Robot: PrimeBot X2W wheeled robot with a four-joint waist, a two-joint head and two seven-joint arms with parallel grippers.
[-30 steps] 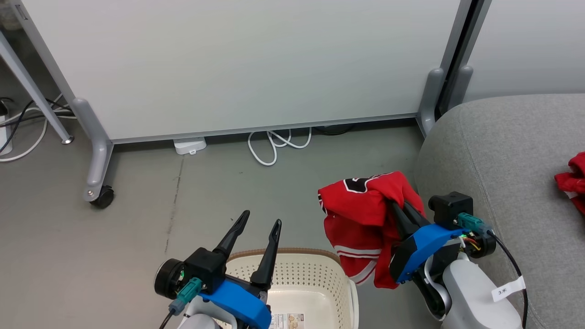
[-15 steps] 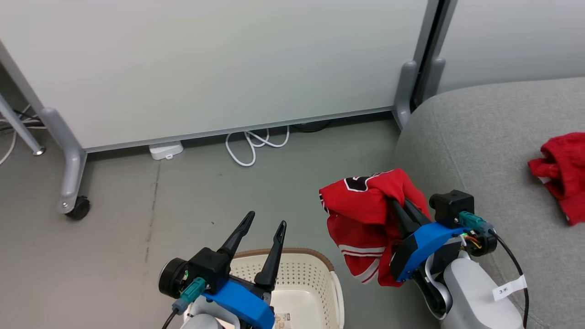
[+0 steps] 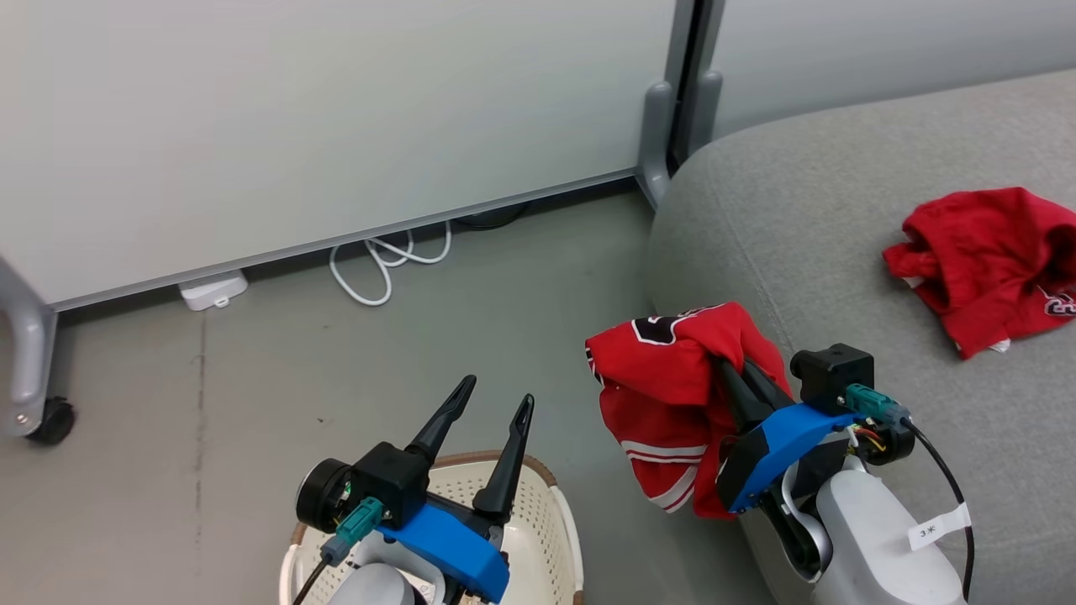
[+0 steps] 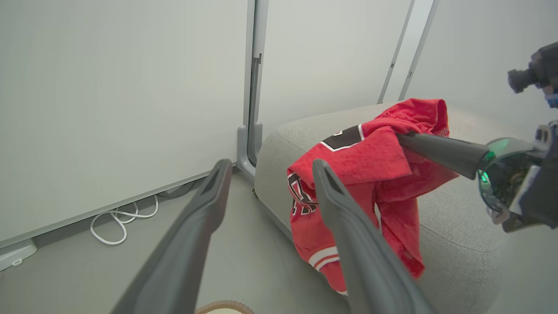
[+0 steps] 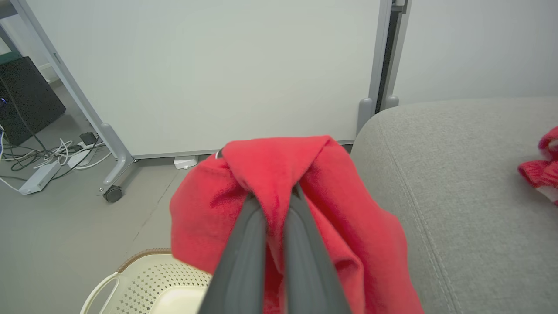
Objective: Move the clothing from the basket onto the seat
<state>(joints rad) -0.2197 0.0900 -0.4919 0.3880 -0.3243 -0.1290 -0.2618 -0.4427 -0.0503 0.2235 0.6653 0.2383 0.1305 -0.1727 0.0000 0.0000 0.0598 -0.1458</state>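
My right gripper (image 3: 730, 363) is shut on a red jersey (image 3: 672, 395), which hangs from its fingers in the air at the near-left edge of the grey seat (image 3: 841, 252). The right wrist view has the same jersey (image 5: 279, 183) draped over the closed fingers; in the left wrist view the jersey (image 4: 370, 165) dangles beside the seat (image 4: 457, 218). Another red jersey (image 3: 983, 265) lies crumpled on the seat at the right. My left gripper (image 3: 496, 399) stands open with nothing in it above the cream basket (image 3: 546, 512).
A white partition panel (image 3: 336, 126) on grey wheeled feet (image 3: 34, 403) stands behind the grey floor. A white cable (image 3: 382, 260) and a small white box (image 3: 212, 290) lie at its base. More cables (image 5: 52, 152) and a black box (image 5: 26, 98) sit far left in the right wrist view.
The head camera has swung right, so more of the seat and the second jersey show. Both grippers keep their poses, the right still holding its jersey.
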